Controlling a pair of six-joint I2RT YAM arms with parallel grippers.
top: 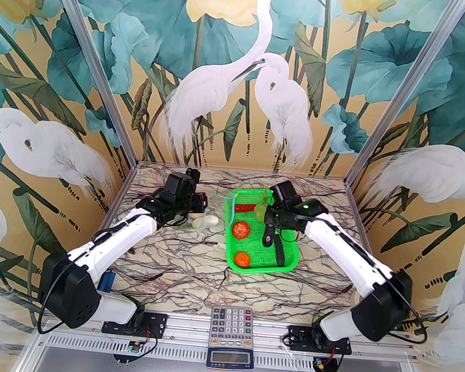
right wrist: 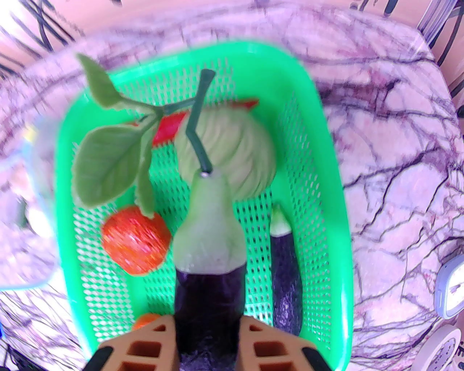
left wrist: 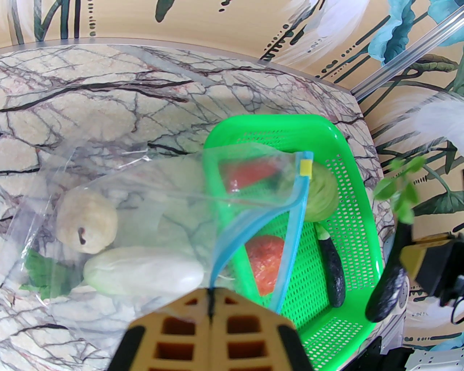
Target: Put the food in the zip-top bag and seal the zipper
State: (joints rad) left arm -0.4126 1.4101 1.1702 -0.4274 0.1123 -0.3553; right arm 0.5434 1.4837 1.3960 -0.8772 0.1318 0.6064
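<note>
Pinching the zipper [left wrist: 298, 203] between closed fingers, the left gripper [left wrist: 210, 294] holds up one lip of the bag [left wrist: 145, 181] so its mouth gapes over the basket [left wrist: 268, 121] rim. A pale bulb [left wrist: 87, 224] and a white radish [left wrist: 145, 271] lie inside already. Further right, the right gripper [right wrist: 206, 326] is clamped on an eggplant [right wrist: 208, 290], raised above the basket, probably headed for that opening.

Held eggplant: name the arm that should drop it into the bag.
Right. The right gripper is shut on the held eggplant above the basket; the left gripper pinches the zipper, holding open the mouth of the zip-top bag.
</note>
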